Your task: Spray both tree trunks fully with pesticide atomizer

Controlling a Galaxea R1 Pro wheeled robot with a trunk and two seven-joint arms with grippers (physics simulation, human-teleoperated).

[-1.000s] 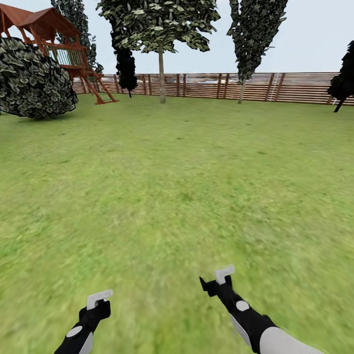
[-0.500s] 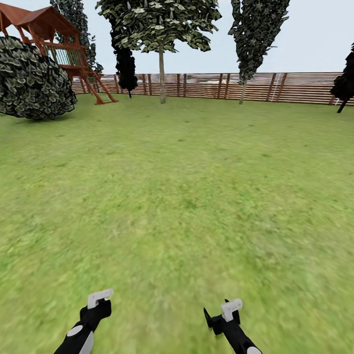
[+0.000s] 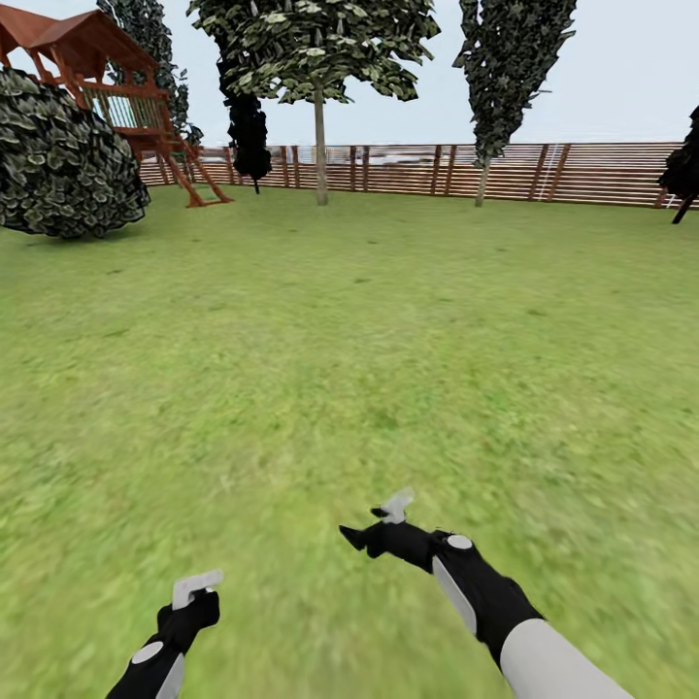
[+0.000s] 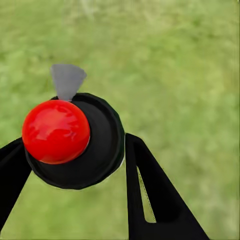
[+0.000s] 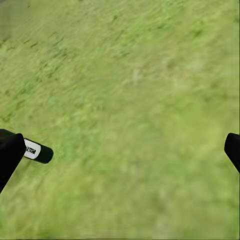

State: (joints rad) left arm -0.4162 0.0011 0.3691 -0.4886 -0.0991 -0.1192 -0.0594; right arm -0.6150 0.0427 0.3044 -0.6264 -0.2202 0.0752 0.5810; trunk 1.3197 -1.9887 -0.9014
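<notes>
Possibly the pesticide atomizer (image 5: 39, 152): round black body with a red ball on top, held off the lawn (image 3: 388, 320). Seen in the left wrist view, between the fingers. Gripped by the left gripper.

Right gripper (image 3: 374, 524): released, fingers spread wide, only grass between them. Stretched out low over the lawn, aimed across toward the robot's left.

Left gripper (image 3: 194, 589): held low near the body. In the left wrist view, a red ball (image 4: 56, 131) on a round black body with a grey wedge sits between the two fingers. Unclear what it is, possibly the atomizer, but the fingers are clenched on it.

Step in hand, by judgement, if this is the sprayer: carrying it toward the trees, the pick-up done; no spraying begun. Next move then calls for going on to a tree with the sprayer in the left gripper, then spraying its trunk.

Farther out: pale-trunked tree (image 3: 319, 146), possibly a spray target, well apart by the slat fence (image 3: 582, 173). Also a wooden play tower (image 3: 116, 97) and a round bush (image 3: 58, 160).

Writing: dark mark on a white patch in the right wrist view, too small to read. No other labels.
</notes>
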